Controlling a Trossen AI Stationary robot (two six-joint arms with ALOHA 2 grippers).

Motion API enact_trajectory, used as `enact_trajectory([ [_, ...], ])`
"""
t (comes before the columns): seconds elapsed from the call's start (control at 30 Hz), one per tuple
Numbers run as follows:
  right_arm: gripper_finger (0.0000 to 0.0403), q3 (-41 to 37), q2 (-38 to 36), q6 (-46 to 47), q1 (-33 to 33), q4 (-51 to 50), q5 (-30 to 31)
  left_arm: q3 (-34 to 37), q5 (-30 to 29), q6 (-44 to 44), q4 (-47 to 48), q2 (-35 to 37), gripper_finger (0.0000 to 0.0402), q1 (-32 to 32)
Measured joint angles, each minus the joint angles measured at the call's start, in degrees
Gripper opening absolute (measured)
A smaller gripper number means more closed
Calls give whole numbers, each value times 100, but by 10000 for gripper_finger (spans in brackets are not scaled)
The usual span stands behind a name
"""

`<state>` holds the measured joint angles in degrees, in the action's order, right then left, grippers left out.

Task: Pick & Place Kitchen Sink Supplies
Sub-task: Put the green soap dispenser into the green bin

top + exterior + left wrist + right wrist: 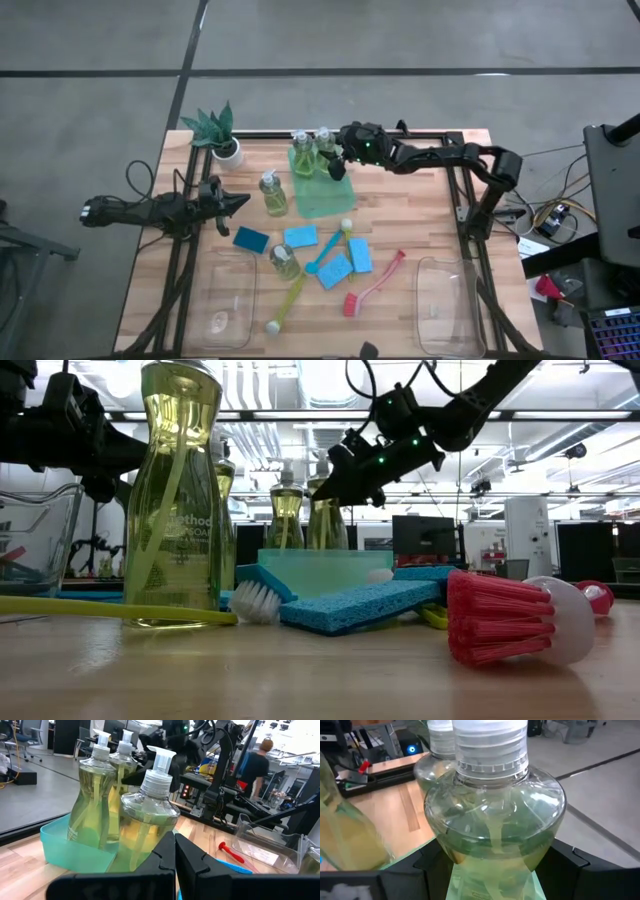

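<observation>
Between the right gripper's (336, 166) spread dark fingers stands a clear plastic bottle of yellow-green liquid with a pale cap (492, 815), grasped around its body, upright in the translucent green tray (322, 192). A 2nd matching bottle (302, 153) stands just beside it. The left gripper (238, 202), fingers clenched empty, points at a 3rd bottle (272, 192) just ahead on the wooden table (420, 225).

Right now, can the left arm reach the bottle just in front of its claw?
Probably yes. The left claw is shut and points at the bottle standing on the bare table, with nothing between them. It would have to open first. The right claw is busy at the tray.
</observation>
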<state>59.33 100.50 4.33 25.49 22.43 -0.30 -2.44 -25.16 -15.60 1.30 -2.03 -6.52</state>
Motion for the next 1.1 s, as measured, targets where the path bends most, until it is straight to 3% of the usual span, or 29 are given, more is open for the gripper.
enact_trajectory([
  [0.33, 235, -49, 189, 203, 126, 132, 46, -1, -1, 1, 0, -1, 0, 2],
  [0.63, 285, -50, 115, 98, 117, 79, 27, -2, -1, -1, 0, 1, 0, 1],
  [1.1, 325, -40, -872, -50, 96, -696, 24, -1, 1, 1, 0, 0, 0, 1],
])
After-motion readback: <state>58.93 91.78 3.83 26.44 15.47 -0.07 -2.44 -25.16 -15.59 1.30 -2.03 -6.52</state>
